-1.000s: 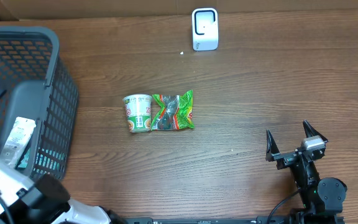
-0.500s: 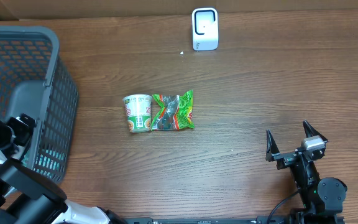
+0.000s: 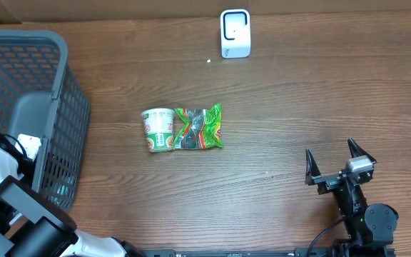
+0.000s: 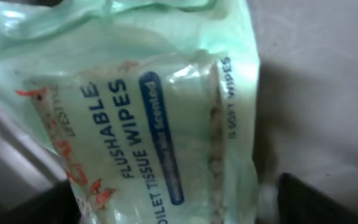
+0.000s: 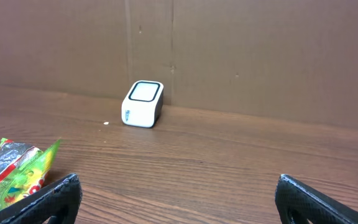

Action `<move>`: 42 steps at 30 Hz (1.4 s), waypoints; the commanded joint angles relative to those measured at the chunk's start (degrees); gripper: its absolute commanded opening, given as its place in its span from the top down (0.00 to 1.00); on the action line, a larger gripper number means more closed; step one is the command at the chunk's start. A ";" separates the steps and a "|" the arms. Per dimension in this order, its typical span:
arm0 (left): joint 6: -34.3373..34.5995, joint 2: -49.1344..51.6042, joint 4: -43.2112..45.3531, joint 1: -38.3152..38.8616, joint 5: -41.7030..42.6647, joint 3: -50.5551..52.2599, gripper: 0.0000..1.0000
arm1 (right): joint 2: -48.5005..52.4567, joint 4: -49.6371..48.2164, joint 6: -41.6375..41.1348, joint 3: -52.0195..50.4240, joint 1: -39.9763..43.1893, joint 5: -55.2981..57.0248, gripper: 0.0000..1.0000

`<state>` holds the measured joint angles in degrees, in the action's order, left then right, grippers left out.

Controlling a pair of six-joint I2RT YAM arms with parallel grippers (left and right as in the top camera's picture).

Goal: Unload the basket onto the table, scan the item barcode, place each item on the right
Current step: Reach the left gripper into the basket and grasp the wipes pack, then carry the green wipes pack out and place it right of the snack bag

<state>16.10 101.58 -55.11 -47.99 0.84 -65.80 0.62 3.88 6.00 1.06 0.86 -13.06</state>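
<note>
Your left gripper (image 4: pixel 179 208) is reaching down inside the grey basket (image 3: pixel 57 50). The pack of flushable wipes (image 4: pixel 160 137) is lying right in front of it, between its two fingers. Those fingers are standing wide apart, one by each side of the pack's near end, and are not squeezing it yet (you cannot tell if they are touching it). The pack's long side is pointing away from the jaws, so a squeeze would be going across its short side. Your right gripper (image 3: pixel 330 163) is sitting wide open, holding nothing, far from the basket, so the left arm is the near one. The scanner (image 3: pixel 235 33) is standing at the far side of the table (image 3: pixel 298 86).
</note>
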 commanded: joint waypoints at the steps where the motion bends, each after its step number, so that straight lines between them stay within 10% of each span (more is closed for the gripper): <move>1: 0.83 -0.66 0.57 0.50 -1.27 0.52 0.42 | -0.46 -0.37 -0.37 -0.61 -0.11 0.61 0.00; 5: 0.83 -0.66 0.24 0.66 -0.04 0.00 0.96 | -0.46 -0.37 -0.37 -0.61 -0.11 0.61 0.00; 19: -2.03 -0.92 -26.43 6.27 2.40 -42.16 0.96 | -0.46 -0.37 -0.37 -0.61 -0.11 0.61 0.00; 26: -5.44 -1.01 -37.99 25.75 3.85 -70.12 0.96 | -0.46 -0.37 -0.37 -0.61 -0.11 0.61 0.00; 36: 2.43 4.11 -29.88 66.88 2.99 -58.58 0.96 | -0.46 -0.37 -0.37 -0.61 -0.11 0.61 0.00; 42: 8.13 11.39 -20.57 76.08 3.32 -47.60 0.96 | -0.46 -0.37 -0.37 -0.61 -0.11 0.61 0.00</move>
<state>19.46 108.71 -76.69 25.10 4.27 -117.45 0.62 3.88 6.00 1.06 0.86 -13.04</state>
